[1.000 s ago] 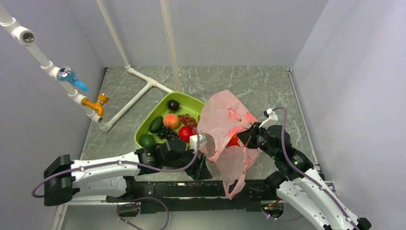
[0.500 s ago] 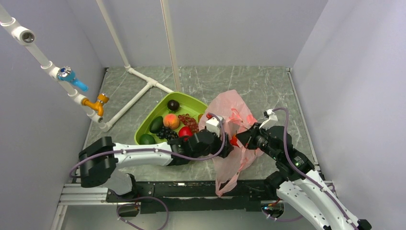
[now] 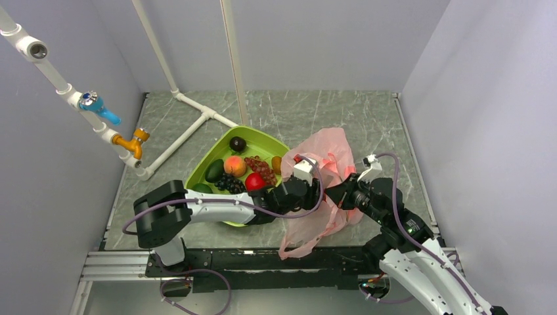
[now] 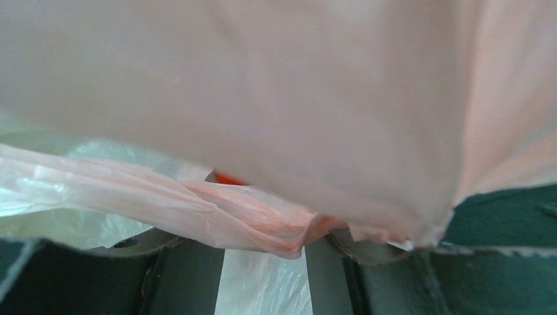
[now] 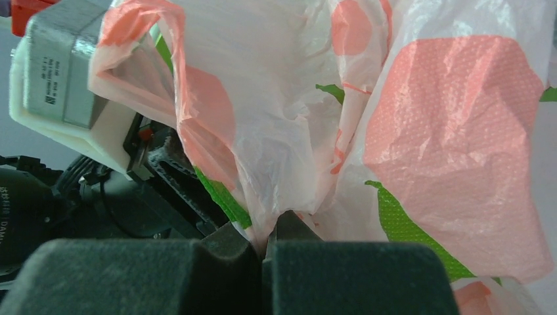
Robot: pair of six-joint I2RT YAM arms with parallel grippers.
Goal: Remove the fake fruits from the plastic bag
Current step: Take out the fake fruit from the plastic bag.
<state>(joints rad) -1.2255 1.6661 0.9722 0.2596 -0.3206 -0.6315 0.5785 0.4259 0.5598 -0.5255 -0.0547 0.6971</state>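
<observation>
The pink plastic bag (image 3: 323, 147) slumps on the table just right of the lime-green tray (image 3: 263, 136). My right gripper (image 3: 339, 194) is shut on a pinch of its film, seen close up in the right wrist view as gripper (image 5: 266, 244) and bag (image 5: 453, 131). My left gripper (image 3: 310, 190) reaches into the bag's mouth. In the left wrist view the gripper (image 4: 263, 252) has its jaws apart, a fold of bag (image 4: 263, 79) drapes over the tips, and a red sliver of fruit (image 4: 226, 177) shows beyond. A peach (image 3: 234, 165), red apple (image 3: 255, 182), avocado (image 3: 215, 170) and grapes (image 3: 260, 168) lie in the tray.
White pipes (image 3: 190, 125) run across the back left of the table, with a blue tap (image 3: 98, 105) on the left wall pipe. Grey walls close in on three sides. A metal rail (image 3: 263, 259) edges the near side under the hanging bag handle.
My left arm swung right from beside the bag into its mouth, and its jaws narrowed. The bag stayed at about the same height. The right gripper kept its pinch and shifted slightly.
</observation>
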